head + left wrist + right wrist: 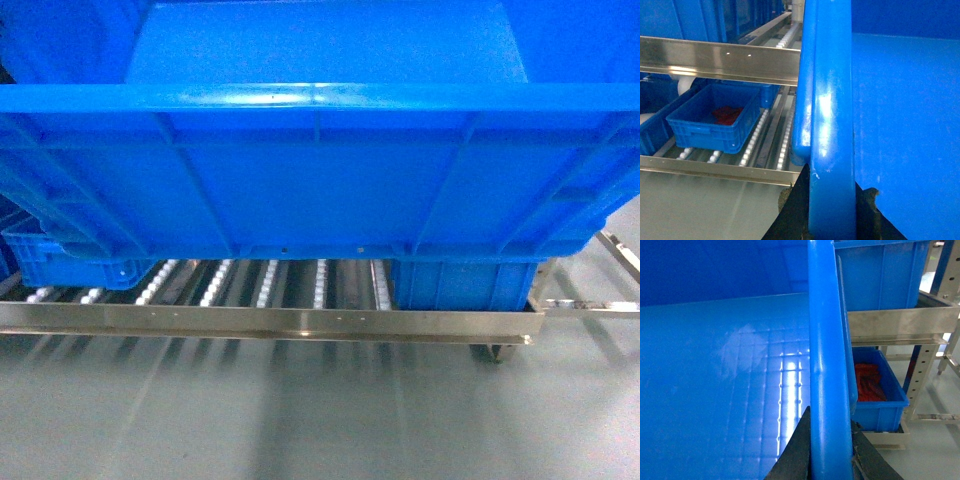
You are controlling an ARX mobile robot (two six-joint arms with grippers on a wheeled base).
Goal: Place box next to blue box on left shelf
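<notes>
I had the box (320, 170) held up in front of the left shelf (270, 322), the left gripper (832, 220) and right gripper (830, 460) each clenched on a side rim. I judged it best to advance level into the roller gap between the two small blue boxes (70, 262).
</notes>
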